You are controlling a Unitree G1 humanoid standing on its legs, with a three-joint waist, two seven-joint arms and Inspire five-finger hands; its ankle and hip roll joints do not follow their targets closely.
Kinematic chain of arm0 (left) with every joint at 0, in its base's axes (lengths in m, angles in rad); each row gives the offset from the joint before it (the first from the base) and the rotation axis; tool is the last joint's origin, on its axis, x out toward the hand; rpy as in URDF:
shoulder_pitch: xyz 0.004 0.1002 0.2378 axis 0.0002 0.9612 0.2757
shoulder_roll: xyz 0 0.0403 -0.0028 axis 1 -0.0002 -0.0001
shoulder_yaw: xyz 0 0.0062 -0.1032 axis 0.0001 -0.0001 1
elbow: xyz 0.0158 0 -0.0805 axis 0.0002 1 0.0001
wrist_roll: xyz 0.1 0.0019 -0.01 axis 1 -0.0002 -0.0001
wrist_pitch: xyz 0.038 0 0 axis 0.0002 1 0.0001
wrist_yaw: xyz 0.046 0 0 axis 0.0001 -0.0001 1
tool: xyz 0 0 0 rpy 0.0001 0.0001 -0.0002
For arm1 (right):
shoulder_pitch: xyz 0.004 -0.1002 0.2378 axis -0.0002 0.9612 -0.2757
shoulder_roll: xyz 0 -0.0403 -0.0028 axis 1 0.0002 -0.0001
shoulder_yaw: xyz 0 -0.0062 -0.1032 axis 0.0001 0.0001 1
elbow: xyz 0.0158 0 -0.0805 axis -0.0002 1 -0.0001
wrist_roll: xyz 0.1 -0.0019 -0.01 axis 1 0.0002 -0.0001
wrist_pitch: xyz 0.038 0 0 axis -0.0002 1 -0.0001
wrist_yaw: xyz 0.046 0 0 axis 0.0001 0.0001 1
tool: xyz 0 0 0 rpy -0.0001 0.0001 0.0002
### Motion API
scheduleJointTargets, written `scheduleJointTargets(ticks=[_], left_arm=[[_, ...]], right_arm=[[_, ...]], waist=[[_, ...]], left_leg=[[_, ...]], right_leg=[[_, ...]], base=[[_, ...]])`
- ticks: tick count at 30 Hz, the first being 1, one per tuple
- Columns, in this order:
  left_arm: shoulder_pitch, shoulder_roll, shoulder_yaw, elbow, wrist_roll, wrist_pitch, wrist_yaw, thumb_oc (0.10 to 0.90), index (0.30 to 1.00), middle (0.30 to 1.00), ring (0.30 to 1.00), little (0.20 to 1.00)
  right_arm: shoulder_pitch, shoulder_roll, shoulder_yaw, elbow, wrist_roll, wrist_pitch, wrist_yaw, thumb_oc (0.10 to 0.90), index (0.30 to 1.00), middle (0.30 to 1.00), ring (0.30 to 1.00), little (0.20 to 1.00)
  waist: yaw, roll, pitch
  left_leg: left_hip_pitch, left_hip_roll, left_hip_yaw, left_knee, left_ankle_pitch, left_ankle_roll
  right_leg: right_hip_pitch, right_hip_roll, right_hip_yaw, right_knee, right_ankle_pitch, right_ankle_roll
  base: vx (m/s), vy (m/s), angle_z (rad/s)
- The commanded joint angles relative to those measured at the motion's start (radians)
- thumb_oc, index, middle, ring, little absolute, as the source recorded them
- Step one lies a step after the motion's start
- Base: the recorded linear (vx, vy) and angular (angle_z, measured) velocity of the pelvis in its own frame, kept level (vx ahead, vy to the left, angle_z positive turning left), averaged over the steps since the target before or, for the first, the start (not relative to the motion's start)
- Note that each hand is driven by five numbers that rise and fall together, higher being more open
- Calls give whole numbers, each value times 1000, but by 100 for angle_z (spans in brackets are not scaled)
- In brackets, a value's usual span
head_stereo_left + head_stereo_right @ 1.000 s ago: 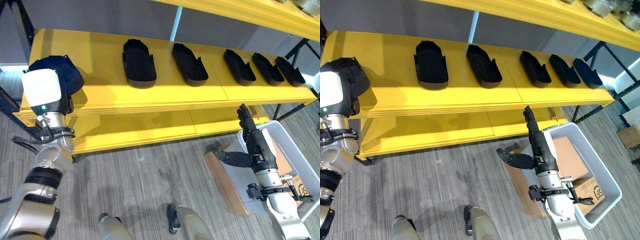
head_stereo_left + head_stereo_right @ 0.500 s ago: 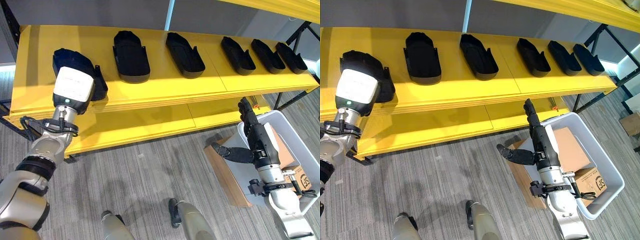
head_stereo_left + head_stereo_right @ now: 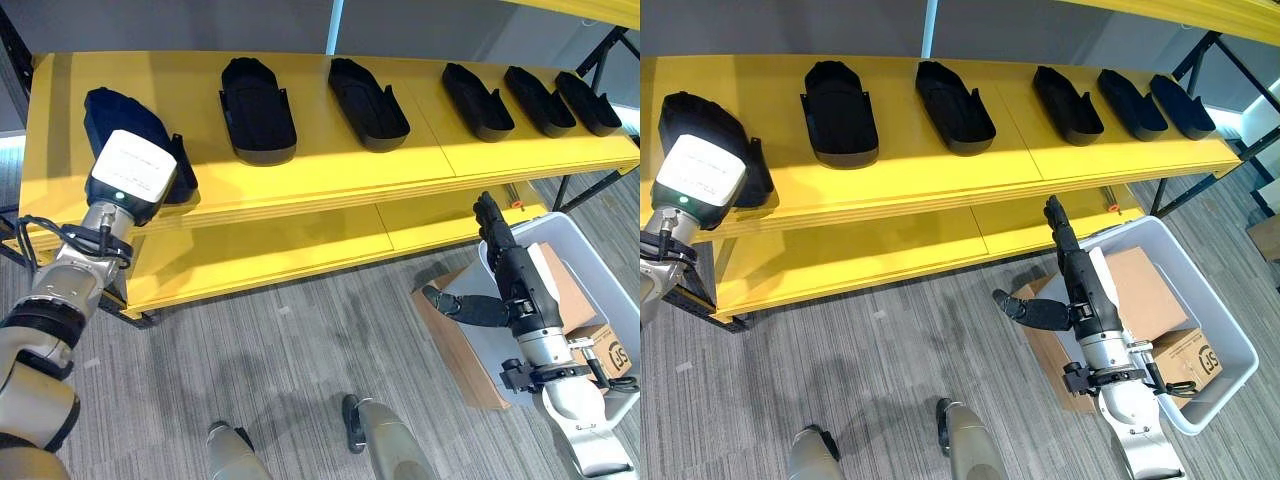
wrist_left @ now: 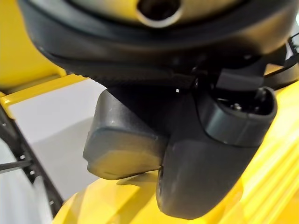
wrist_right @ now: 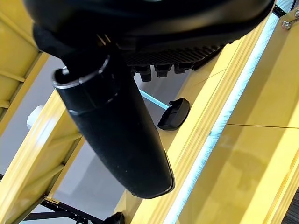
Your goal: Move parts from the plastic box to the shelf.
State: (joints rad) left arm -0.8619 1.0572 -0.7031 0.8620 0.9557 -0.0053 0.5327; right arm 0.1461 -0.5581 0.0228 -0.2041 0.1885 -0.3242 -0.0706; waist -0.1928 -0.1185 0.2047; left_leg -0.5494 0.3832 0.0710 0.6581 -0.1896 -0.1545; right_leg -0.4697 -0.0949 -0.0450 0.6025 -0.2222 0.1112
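I've got the left hand (image 4: 205, 154) out over the far left end of the long yellow metal shelf (image 3: 330, 165), and the black moulded plastic part (image 3: 120, 125) it carries sits low on the boards there, most of it hidden behind the wrist. From the left wrist view I see the thumb and a dark lump of the part past it, but I can't tell whether the fingers are clamped on it or already slack, so I'm treating it as held.

Five more black moulded parts (image 3: 258, 122) lie along the shelf top to the right, the two nearest well apart, the three at the right close together. The one in hand lines up at the left end, clear of the nearest one.

My right hand (image 3: 1080, 290) hangs by the white plastic box (image 3: 1230, 340) on the floor, fingers straight and thumb spread to the side, holding nothing. I see a flat brown cardboard box (image 3: 1140, 290) in the box; no parts that I can make out.

To finish this placing well, I'd want the part flat on the boards and fully back from the front lip before letting go, then draw the hand straight back so nothing drags it off the edge.
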Motion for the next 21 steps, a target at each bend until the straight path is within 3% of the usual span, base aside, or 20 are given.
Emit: scheduleJointTargets(ticks=[1,7,21], left_arm=[[-76,88,25,40,-24,47,-9,400,300,300,300,300],[-113,112,-4,48,-29,39,-6,400,300,300,300,300],[-263,161,-174,49,39,27,-14,400,300,300,300,300]], right_arm=[[-69,-51,-86,-115,57,-115,-22,900,1000,1000,1000,1000],[-70,-57,-99,-121,58,-115,-27,900,1000,1000,1000,1000],[-75,-61,-130,-132,45,-122,-56,900,1000,1000,1000,1000]], waist=[[-17,30,-93],[-19,25,-85],[-31,29,-73]], left_leg=[[14,33,-32,-17,12,25],[5,31,-33,-7,9,28],[-22,25,-23,29,-17,42]], right_leg=[[103,-54,2,-77,46,41],[105,-57,2,-84,53,45],[101,-60,20,-120,76,61]], base=[[0,0,0],[-1,11,2],[10,28,-1]])
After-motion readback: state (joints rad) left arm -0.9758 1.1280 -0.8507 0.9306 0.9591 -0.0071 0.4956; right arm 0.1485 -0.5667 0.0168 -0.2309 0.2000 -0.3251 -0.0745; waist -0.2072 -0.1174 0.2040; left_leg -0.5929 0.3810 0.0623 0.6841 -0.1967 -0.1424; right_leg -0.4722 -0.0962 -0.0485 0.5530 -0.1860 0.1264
